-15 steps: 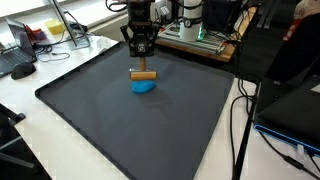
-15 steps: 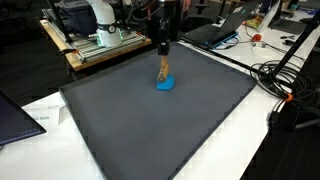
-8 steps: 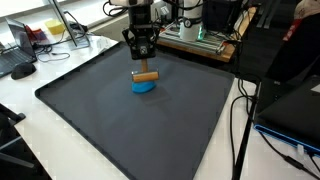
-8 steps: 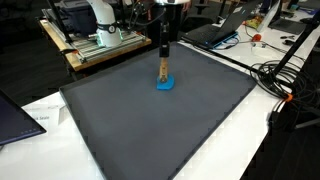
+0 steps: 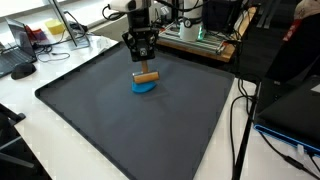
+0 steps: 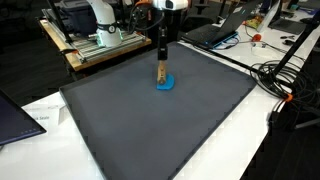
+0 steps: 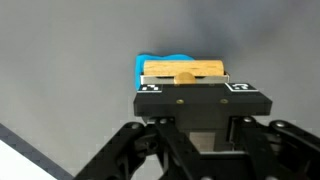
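Note:
My gripper (image 5: 142, 62) hangs over the far middle of a dark grey mat (image 5: 120, 130), its fingers pointing down and shut on a wooden roller (image 5: 146, 77). The roller sits right on top of a small blue disc-shaped object (image 5: 145, 87); I cannot tell whether they touch. From the other side the gripper (image 6: 162, 57) and the wooden roller (image 6: 162, 71) line up as a vertical strip over the blue object (image 6: 164, 84). In the wrist view the wooden roller (image 7: 185, 69) lies across the blue object (image 7: 150, 64), just past the black gripper housing (image 7: 195, 103); the fingertips are hidden.
The mat lies on a white table (image 5: 30, 95). Behind it stand a wooden bench with equipment (image 5: 195, 38) and a keyboard and clutter (image 5: 25, 50). Cables (image 6: 280, 80) and black stands (image 5: 285, 90) border one side. A laptop corner (image 6: 15, 115) lies near the mat's edge.
The gripper and the wooden roller have shifted only very slightly over the blue object; the grip is unchanged.

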Robot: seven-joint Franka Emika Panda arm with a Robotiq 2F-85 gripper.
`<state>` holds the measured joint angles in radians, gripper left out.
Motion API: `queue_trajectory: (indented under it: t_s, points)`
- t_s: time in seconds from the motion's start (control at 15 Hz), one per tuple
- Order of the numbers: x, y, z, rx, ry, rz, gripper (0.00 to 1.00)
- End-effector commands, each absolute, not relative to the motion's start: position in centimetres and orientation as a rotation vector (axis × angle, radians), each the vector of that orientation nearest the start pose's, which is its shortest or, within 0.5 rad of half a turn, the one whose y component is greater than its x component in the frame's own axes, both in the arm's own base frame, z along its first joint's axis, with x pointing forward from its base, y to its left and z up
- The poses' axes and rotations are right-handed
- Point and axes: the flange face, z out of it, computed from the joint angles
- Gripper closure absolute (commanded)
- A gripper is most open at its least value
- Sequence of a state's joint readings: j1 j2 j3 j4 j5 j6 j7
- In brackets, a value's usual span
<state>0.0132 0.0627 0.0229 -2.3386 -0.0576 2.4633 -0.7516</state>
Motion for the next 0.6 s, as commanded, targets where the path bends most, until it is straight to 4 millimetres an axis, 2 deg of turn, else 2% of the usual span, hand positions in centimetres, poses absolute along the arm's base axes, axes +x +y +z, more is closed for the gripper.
queue_trajectory:
  t_s: [0.0,0.53]
  points:
    - [52.2,0.8,30.5,-2.908,-1.289,-0.07,0.78]
    - [53.1,1.3,29.2,-2.914,-1.319,-0.048,0.78]
